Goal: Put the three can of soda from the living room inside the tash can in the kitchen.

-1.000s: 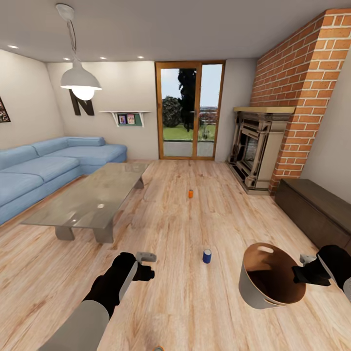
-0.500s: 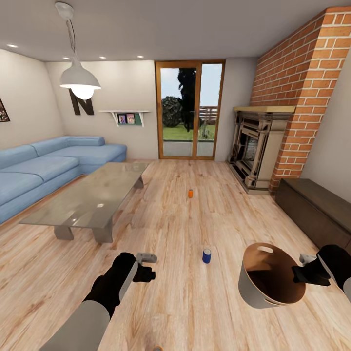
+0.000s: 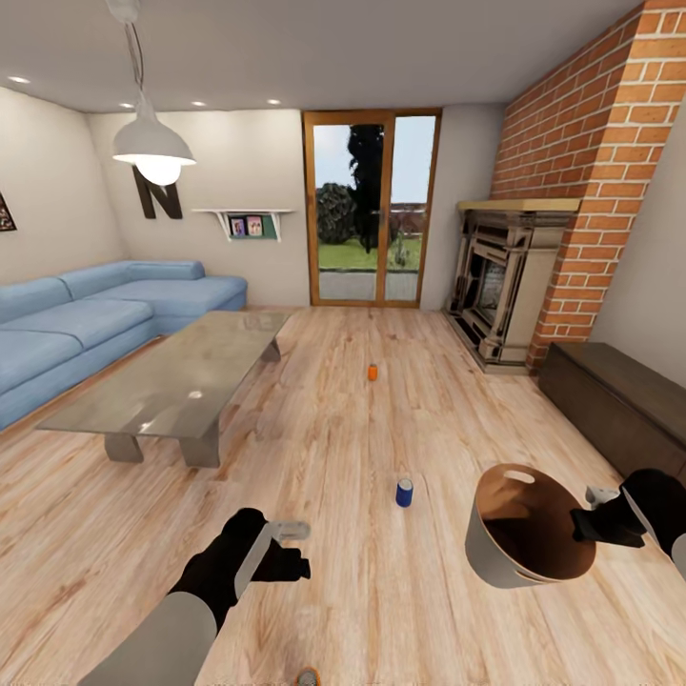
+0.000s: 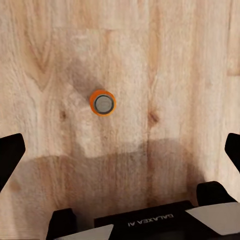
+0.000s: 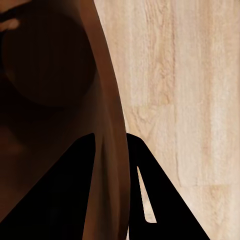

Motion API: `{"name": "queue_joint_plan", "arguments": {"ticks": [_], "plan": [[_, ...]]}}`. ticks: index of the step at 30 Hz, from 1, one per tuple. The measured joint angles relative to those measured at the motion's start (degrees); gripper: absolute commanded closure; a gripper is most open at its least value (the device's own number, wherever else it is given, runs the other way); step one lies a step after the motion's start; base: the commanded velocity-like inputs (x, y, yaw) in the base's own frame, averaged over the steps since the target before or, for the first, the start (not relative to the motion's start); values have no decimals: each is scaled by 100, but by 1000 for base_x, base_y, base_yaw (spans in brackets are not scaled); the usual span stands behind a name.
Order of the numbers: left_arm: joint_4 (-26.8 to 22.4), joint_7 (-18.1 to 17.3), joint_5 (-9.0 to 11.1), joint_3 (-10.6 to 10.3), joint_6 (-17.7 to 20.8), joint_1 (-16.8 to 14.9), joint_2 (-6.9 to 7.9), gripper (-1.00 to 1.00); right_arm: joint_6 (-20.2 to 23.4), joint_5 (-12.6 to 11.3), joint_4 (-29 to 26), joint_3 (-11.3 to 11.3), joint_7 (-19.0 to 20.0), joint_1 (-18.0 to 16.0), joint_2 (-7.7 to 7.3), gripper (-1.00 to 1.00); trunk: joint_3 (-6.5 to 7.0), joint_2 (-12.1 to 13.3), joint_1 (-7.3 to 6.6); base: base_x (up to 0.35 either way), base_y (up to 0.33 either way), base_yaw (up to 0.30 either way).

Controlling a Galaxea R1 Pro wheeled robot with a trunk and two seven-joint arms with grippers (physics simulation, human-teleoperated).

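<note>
Three soda cans stand on the wood floor: a dark blue can [image 3: 405, 492] in the middle, an orange can [image 3: 373, 373] farther off toward the glass doors, and a second orange can [image 3: 307, 678] at the near edge. My left gripper [image 3: 289, 550] hovers open above this near orange can [image 4: 102, 102], whose silver top shows from overhead ahead of the spread fingers [image 4: 11, 156]. The off-white trash can [image 3: 519, 538] with its brown inside [image 5: 45, 75] hangs tilted at the right, and my right gripper [image 3: 583, 524] is shut on its rim [image 5: 112, 165].
A glass-topped low table [image 3: 171, 386] and a blue sofa [image 3: 86, 319] stand at the left. The brick fireplace [image 3: 500, 286] and a dark low cabinet [image 3: 619, 405] line the right wall. Wood-framed glass doors [image 3: 372, 224] are straight ahead across the floor.
My left gripper has dropped lower and nearer in the head view, over the near orange can. The camera shifted slightly. The right gripper still holds the trash can.
</note>
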Motion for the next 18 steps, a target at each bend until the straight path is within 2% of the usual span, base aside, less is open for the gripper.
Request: {"name": "queue_joint_plan", "arguments": {"ticks": [18], "plan": [[-50, 376, 20, -4, -439, -55, 2, -100, -5, 11, -6, 13, 4, -17, 36, 100, -483, -722, 395, 0, 0, 0]]}}
